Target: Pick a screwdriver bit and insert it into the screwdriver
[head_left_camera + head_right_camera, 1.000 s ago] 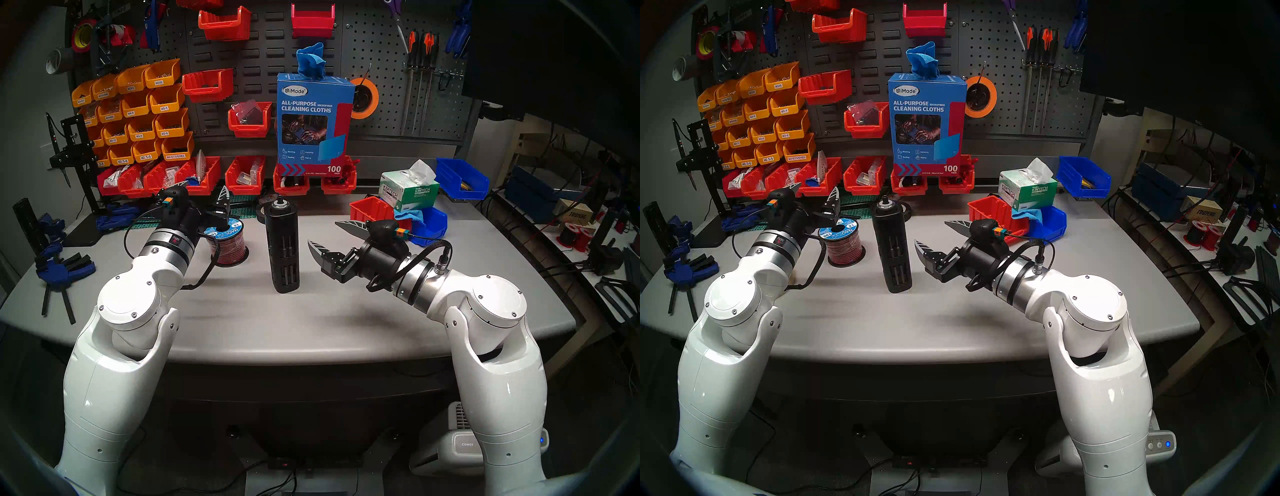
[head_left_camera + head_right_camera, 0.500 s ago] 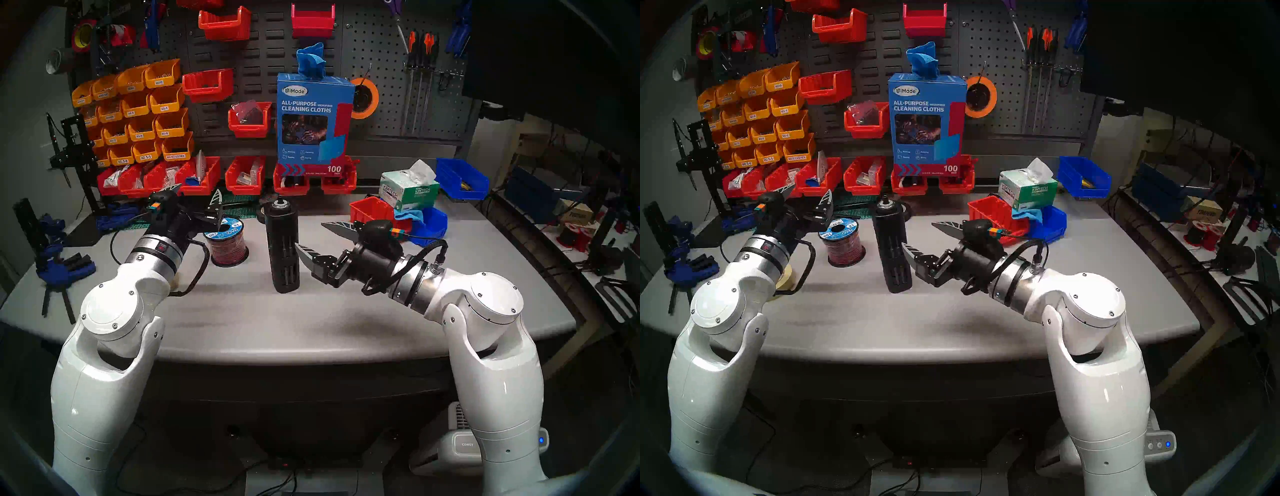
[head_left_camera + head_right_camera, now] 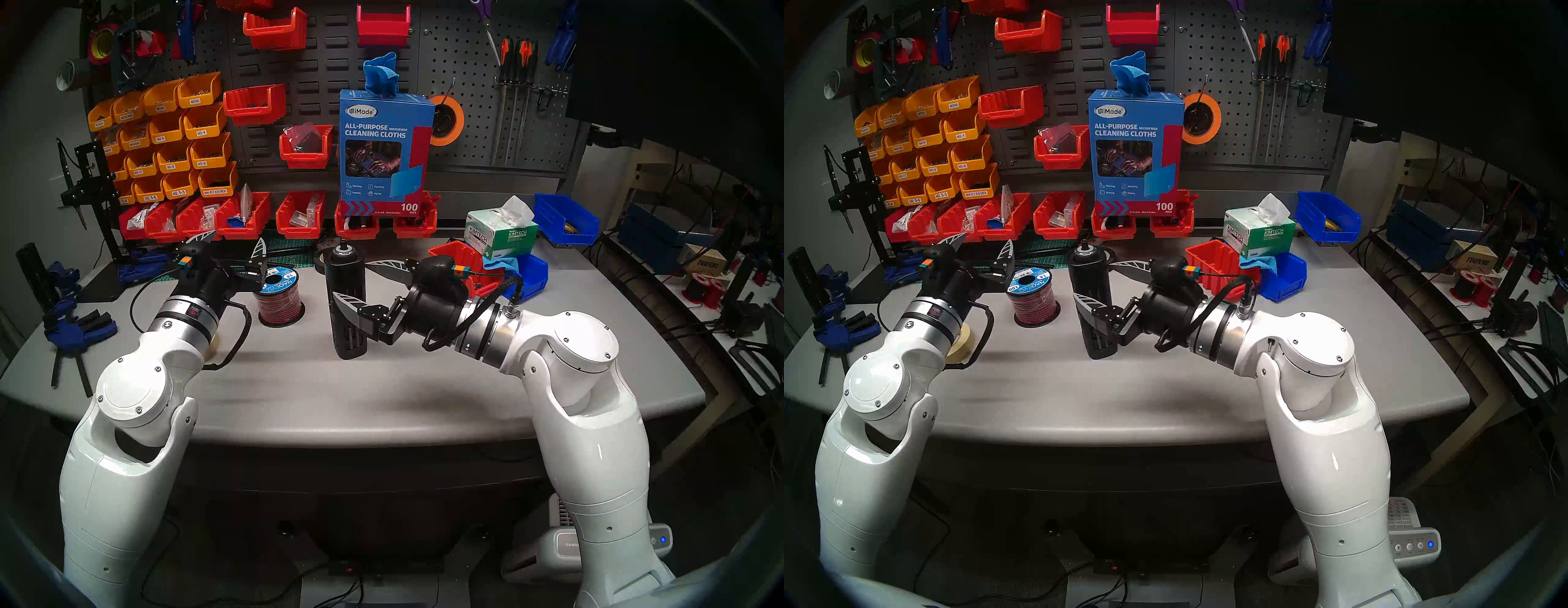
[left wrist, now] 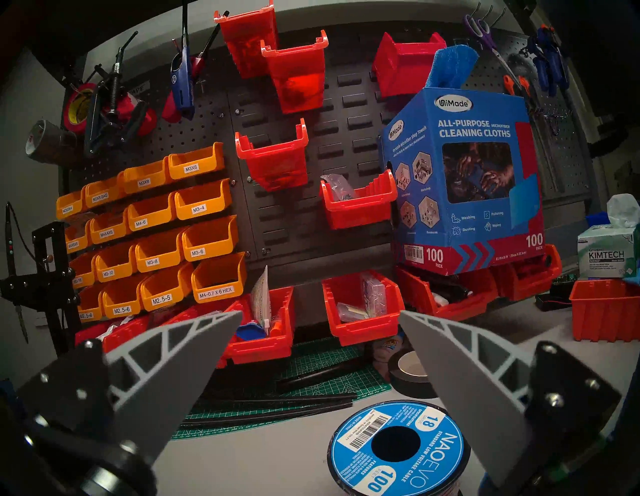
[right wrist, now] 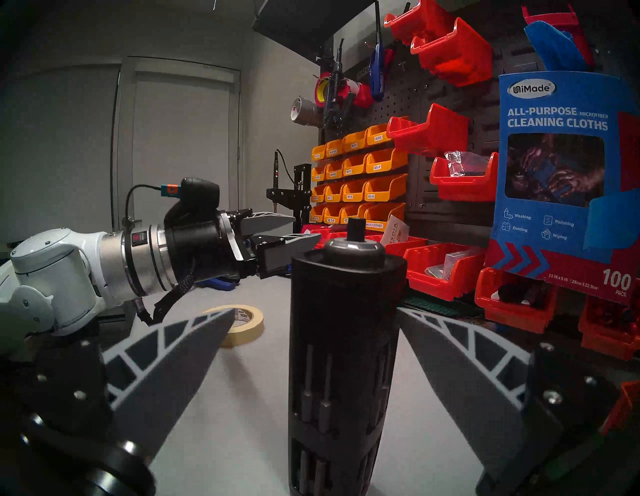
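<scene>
Fingers of the right gripper [image 5: 317,350] stand wide apart on either side of the screwdriver [image 5: 341,363], which stands upright on the grey worktop [image 3: 424,395], socket end up; neither finger looks to be touching it, though from the head view the near one crosses in front of its body. Thin metal rods, likely each a screwdriver bit [image 5: 325,398], sit in the slotted recesses along its side. The left gripper [image 3: 235,246] hangs with its fingers spread and empty, above and just left of a wire spool [image 3: 280,303], well clear of the screwdriver.

The main risk, as I judge it, is tipping: the cylinder is tall on a small base, so one finger arriving first, or a squeeze high on the body, could knock it over and send it rolling. A clamp across the slots could also press on the stored bits or jam them. The left arm is close enough that a careless reach for a bit might catch the spool.

Readable writing: the blue box [image 3: 384,144] says "UniMade ALL-PURPOSE MICROFIBER CLEANING CLOTHS", "100 PACK"; the tissue box [image 3: 500,233] reads "KIMTECH"; the spool label shows "NAOEVO", "18", "100"; yellow bins [image 4: 207,242] carry "M3X6", "M3-4", "M3-6", "M2.5-5", "M4-0.7 X 6 HEX".
</scene>
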Controlling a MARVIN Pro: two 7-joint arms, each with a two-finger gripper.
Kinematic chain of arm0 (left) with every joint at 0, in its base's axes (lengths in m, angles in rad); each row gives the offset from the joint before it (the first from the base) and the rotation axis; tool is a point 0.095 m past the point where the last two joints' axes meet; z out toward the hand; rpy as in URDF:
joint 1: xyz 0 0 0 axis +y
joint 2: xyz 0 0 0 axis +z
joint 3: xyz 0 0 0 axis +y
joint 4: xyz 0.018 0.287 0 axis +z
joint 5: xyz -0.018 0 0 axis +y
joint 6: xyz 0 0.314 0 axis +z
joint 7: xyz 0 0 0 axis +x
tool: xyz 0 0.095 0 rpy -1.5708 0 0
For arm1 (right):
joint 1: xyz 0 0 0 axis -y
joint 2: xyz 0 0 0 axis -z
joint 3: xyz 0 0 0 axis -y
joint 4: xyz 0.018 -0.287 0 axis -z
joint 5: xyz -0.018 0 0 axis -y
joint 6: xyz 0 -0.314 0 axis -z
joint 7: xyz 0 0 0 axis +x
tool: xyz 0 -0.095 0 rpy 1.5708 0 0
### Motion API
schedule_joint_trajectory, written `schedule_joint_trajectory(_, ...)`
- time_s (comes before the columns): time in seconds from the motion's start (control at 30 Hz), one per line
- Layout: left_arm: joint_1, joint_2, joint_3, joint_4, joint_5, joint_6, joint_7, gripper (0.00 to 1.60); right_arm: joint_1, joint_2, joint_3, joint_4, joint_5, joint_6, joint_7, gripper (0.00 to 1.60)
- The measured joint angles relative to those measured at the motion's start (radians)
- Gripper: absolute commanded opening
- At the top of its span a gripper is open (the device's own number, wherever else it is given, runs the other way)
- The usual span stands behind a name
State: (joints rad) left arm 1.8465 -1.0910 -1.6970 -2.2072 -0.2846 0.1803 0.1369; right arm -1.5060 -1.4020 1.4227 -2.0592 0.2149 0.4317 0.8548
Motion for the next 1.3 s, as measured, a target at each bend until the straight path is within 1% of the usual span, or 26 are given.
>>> schedule_joint_trajectory(0.2, 0.001, 0.0, 0.0, -0.001, 0.002, -0.005, 0.005, 1.6, 0.052, -0.009, -0.017, 0.057, -0.005, 0.0, 0.002, 1.6)
schedule_joint_trajectory(0.47, 0.002, 0.001, 0.0, -0.001, 0.003, -0.01, 0.007, 1.6, 0.091, -0.021, -0.032, 0.092, -0.014, 0.0, -0.012, 1.6)
schedule_joint_trajectory(0.77, 0.003, 0.003, 0.0, -0.002, 0.003, -0.013, 0.008, 1.6, 0.113, -0.042, -0.057, 0.12, -0.024, -0.001, -0.041, 1.6)
schedule_joint_trajectory(1.23, 0.003, 0.005, 0.0, -0.002, 0.002, -0.015, 0.008, 1.6, 0.133, -0.053, -0.084, 0.145, -0.031, 0.016, -0.065, 1.6)
schedule_joint_trajectory(1.27, 0.003, 0.005, 0.0, -0.002, 0.002, -0.015, 0.008, 1.6, 0.134, -0.053, -0.085, 0.145, -0.031, 0.018, -0.065, 1.56)
schedule_joint_trajectory(1.3, 0.003, 0.005, 0.0, -0.002, 0.002, -0.015, 0.008, 1.6, 0.135, -0.053, -0.085, 0.146, -0.031, 0.022, -0.067, 1.47)
